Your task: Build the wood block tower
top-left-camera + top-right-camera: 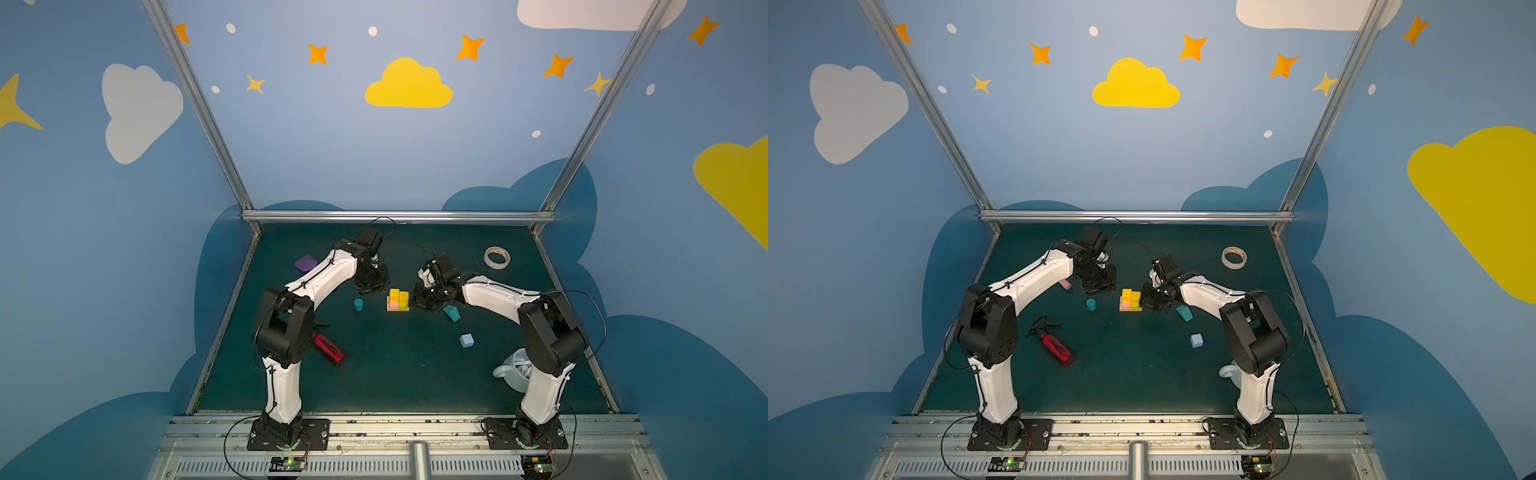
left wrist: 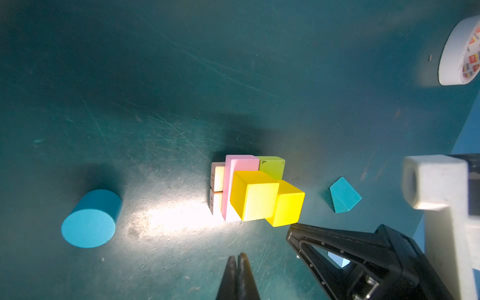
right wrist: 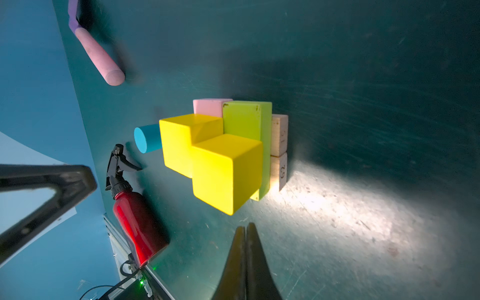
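- Green tabletop (image 1: 395, 374), in both top views, carries the tower (image 1: 397, 300) at its middle, a short upright stepped stack.
- Left of the stack, the teal cylinder (image 1: 358, 304) stands on end. To the right, the teal house-shape (image 1: 451, 312) lies on its side, its long axis slanting from far-left to near-right. The pale-blue cube (image 1: 467, 340) sits flat, nearer the front and well apart.
- The left gripper (image 1: 374, 287) hangs just off the tower's far-left side, and the right gripper (image 1: 414, 302) is just beside its right face. Neither holds anything.
- A mug (image 1: 514, 383) by the right arm's base holds small white pieces (image 1: 521, 368). A tape roll (image 1: 497, 257) lies flat at far right. A red bottle (image 1: 1057, 349) lies on its side, spray head toward far-left.
- In the left wrist view, the left gripper's tips are pressed together with nothing between them, short of the tower.
- The tan bars (image 2: 217, 179) show two end faces side by side at the base. The pink slab (image 2: 241, 162) and lime slab (image 2: 272, 166) lie crosswise over them. The yellow cubes (image 2: 253, 197) sit on top, staggered.
- In the right wrist view, the right gripper's fingers lie flat against each other and empty, a small gap short of the nearest yellow cube.
- The cylinder shows behind the cubes, with a spatula (image 3: 100, 55) beyond.
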`<state>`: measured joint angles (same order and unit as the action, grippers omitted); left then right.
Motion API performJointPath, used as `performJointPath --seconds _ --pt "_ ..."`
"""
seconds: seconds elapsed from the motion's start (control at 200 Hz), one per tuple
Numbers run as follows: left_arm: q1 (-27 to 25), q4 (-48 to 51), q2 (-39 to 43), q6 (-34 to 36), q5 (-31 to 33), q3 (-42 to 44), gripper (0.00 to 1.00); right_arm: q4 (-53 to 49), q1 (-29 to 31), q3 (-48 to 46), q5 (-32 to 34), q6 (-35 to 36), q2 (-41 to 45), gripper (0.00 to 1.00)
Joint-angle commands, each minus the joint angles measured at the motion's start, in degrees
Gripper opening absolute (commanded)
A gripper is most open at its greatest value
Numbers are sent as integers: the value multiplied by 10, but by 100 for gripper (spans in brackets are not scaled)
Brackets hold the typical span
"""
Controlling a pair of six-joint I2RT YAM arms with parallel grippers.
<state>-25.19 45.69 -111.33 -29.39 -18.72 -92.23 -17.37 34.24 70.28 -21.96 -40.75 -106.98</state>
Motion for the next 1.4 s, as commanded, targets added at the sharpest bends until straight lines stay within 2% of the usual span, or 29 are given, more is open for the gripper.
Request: performJointPath --seconds 0.0,1.397 --pt "0 7 15 -1 3 7 5 5 2 5 -3 -6 10 0" --pt "-1 2 24 -2 3 22 5 20 5 25 -9 -15 -19 0"
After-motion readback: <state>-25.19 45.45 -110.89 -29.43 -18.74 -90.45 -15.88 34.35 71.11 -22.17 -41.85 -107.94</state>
